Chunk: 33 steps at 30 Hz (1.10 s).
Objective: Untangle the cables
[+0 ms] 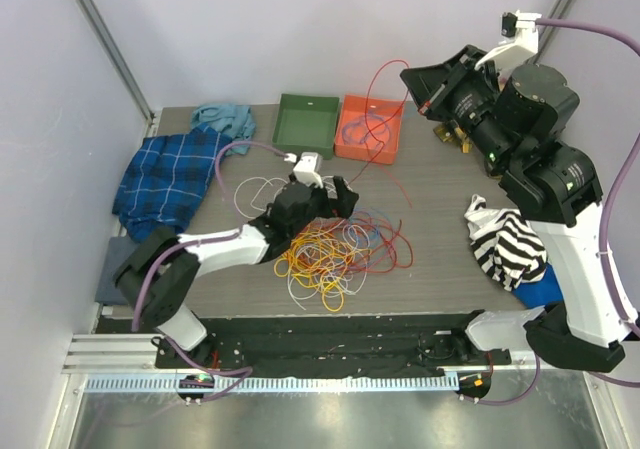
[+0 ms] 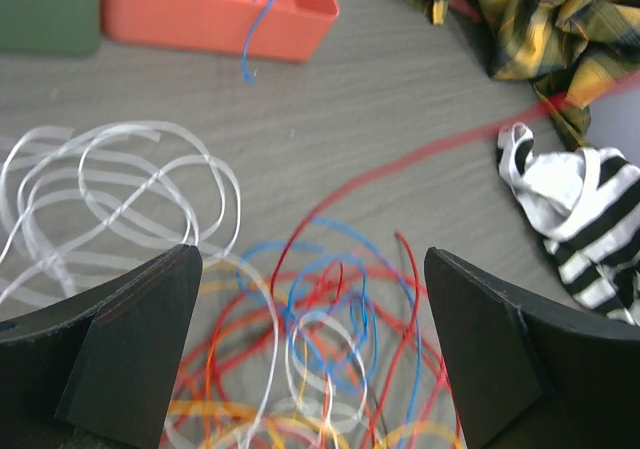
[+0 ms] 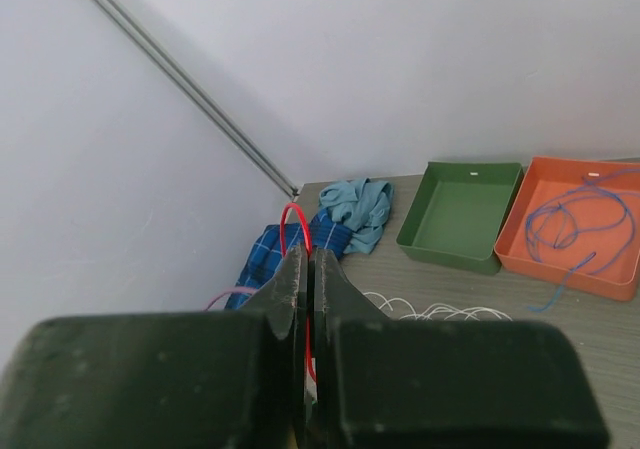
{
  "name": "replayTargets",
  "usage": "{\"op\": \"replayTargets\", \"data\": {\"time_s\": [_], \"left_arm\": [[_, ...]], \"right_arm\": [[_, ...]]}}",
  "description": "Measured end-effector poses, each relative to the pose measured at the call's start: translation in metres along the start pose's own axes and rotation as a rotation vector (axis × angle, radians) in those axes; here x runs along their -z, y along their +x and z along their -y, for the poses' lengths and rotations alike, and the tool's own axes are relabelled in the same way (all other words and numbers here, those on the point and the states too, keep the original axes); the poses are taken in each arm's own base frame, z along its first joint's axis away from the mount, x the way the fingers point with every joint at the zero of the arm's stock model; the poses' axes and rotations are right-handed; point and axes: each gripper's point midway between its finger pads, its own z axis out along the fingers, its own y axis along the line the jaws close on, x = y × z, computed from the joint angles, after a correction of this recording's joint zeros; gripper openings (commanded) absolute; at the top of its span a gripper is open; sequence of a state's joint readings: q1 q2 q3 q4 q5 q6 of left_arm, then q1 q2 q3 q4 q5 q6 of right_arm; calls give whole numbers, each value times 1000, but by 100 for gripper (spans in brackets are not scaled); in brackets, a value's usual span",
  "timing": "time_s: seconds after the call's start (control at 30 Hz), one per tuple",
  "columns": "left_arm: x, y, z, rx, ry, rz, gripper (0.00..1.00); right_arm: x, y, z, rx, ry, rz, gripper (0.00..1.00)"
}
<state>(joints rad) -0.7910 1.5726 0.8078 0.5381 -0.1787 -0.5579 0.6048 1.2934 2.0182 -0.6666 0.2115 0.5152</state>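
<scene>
Cables point(image 1: 338, 254), thin, in yellow, orange, red, white and blue: most are lying in one overlapping heap at the middle of the table point(image 1: 450, 199), just ahead of the arm bases.

Separated items: one blue cable point(image 3: 570, 214) is lying coiled in the orange tray point(image 3: 600, 281), one end trailing over its near wall. White cable point(image 2: 110, 184) is spreading in loose loops just left of the heap, its near side running into it. Green tray point(image 1: 305, 124), beside the orange one, is holding nothing.

Item in hand: red cable point(image 2: 410, 161) is running from the heap up to the right gripper point(image 3: 308, 269), which is pinching it between closed fingers, raised high over the table's far right.

Left gripper point(image 2: 310, 344) is hovering low over the heap with fingers spread wide, gripping nothing.

Progress, as judged: early to middle. One strand is binned and one is being drawn out, while yellow, orange, further red and blue strands are crossing one another in the heap.

Bystanders: blue plaid cloth point(image 1: 165, 174) and striped cloth point(image 1: 510, 244), both lying apart from the heap.
</scene>
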Motion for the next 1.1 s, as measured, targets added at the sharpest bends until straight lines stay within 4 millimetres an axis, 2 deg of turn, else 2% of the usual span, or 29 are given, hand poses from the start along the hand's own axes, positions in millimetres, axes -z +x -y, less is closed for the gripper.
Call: {"op": "replayTargets", "data": {"time_s": [0.07,0.17,0.2,0.27,0.3,0.33,0.37,0.47,0.57,0.63,0.7,0.73,0.8,0.83,0.9,0.97,1.0,1.07,1.1], "left_arm": [[-16,-2,4,-15,7,14,98],[-40,3,5,-30,10,19,87],[-47,7,4,-35,7,14,71],[-60,15,2,-41,1,1,49],[-65,19,0,-42,-3,-7,20],[-68,23,-1,-45,-6,-15,4],[-70,24,-2,-38,-8,-21,0],[-71,20,-7,-52,-33,-34,0],[-60,1,-15,-77,-83,-23,0],[-43,-32,-12,-97,-113,14,0],[-26,-85,3,-109,-125,81,0],[-16,-124,18,-111,-117,136,0],[13,-217,60,-99,-60,291,0],[35,-263,81,-87,-20,379,0],[92,-337,114,-60,52,530,0],[142,-382,134,-43,112,631,0],[160,-397,140,-37,135,661,0],[188,-411,148,-33,169,686,0],[193,-411,149,-33,175,682,0]], "right_arm": [[4,1,-1,-7,-8,-4,1],[12,-1,-2,-13,-20,-1,1],[14,-2,-2,-14,-23,0,1],[20,-3,-2,-14,-26,2,1],[22,-3,-1,-15,-28,4,1],[25,-3,0,-14,-26,3,1],[27,-2,1,-14,-25,3,1],[35,0,6,-12,-14,1,1],[39,5,12,-10,0,-3,1],[41,12,18,-7,14,-8,1],[41,20,25,-4,29,-20,1],[41,25,28,-1,35,-27,1],[39,36,35,3,49,-43,1],[37,40,38,4,54,-49,1],[33,52,44,9,67,-69,1],[29,66,50,11,76,-92,1],[27,74,53,11,79,-106,1],[23,92,59,6,80,-139,1],[21,102,62,1,81,-156,1]]}}
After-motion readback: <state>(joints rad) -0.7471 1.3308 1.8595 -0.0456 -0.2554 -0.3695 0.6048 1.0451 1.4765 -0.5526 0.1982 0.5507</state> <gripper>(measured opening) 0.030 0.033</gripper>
